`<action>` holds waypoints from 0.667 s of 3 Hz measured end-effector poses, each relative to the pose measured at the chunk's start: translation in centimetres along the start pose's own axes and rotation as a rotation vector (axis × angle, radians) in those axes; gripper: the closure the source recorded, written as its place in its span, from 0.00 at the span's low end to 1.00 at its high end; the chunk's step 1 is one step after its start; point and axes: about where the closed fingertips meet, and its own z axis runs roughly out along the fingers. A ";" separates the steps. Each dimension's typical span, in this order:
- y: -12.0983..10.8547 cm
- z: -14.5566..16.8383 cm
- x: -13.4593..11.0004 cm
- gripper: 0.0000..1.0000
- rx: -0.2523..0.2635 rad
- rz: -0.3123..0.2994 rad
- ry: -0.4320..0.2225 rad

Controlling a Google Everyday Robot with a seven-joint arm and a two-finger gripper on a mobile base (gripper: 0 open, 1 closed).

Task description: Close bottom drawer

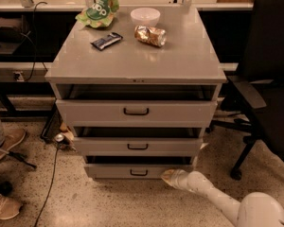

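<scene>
The grey metal cabinet point(137, 60) has three drawers, all partly pulled out. The bottom drawer point(128, 171) is the lowest, with a small dark bar handle point(138, 172) on its front; a dark gap shows above its front. My gripper point(167, 176) is at the end of the white arm point(213, 197) that comes from the lower right. It rests against the right end of the bottom drawer's front, near the floor.
The middle drawer point(137, 145) and top drawer point(136, 111) stick out above. A black office chair point(267, 89) stands to the right. Shoes point(4, 143) and cables point(52, 174) lie on the floor at left. A bowl point(145, 16), snack bags and a bar sit on the cabinet top.
</scene>
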 end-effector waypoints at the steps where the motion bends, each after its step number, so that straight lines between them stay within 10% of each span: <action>1: -1.6 -2.0 1.3 1.00 0.050 0.009 0.043; 2: -1.6 -4.4 3.1 1.00 0.082 0.046 0.094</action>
